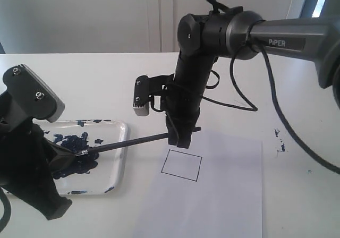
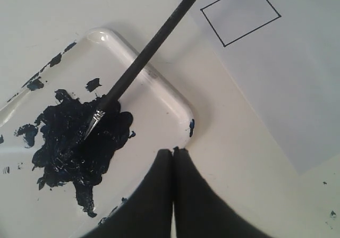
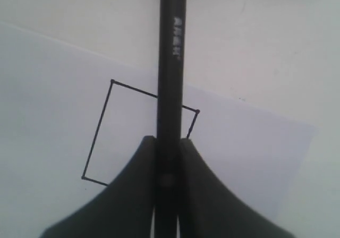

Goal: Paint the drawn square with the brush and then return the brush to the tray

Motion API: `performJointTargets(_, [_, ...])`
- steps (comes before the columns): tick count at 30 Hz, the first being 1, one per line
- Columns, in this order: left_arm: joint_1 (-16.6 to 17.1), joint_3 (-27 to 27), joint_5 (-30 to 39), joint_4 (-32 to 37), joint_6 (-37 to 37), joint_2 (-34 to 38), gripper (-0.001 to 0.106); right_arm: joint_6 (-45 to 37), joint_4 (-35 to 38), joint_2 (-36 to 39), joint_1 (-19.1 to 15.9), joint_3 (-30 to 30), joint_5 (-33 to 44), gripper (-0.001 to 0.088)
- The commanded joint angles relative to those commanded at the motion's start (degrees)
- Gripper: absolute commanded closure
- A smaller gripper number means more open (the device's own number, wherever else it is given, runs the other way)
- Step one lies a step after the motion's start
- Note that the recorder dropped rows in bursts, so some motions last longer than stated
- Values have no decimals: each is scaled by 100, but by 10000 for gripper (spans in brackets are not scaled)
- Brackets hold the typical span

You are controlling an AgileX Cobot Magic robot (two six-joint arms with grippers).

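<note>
The right gripper [image 1: 178, 138] pinches the brush [image 1: 133, 141] beside the blank square [image 1: 181, 164], bristles in the tray [image 1: 124, 161] at left. The left gripper [image 2: 174, 153] is pressed together.

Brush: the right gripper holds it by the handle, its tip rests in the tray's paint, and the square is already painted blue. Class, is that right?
No. The square is not painted: the left wrist view shows bare white inside its lines. The rest holds: the right gripper grips the brush by the handle, tip in the paint on the tray.
</note>
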Motion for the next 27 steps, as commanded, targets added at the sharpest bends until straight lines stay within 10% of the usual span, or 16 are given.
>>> performJointTargets(27, [0, 0, 11, 0, 10, 0, 1053, -21, -166, 154, 0, 0, -492, 655])
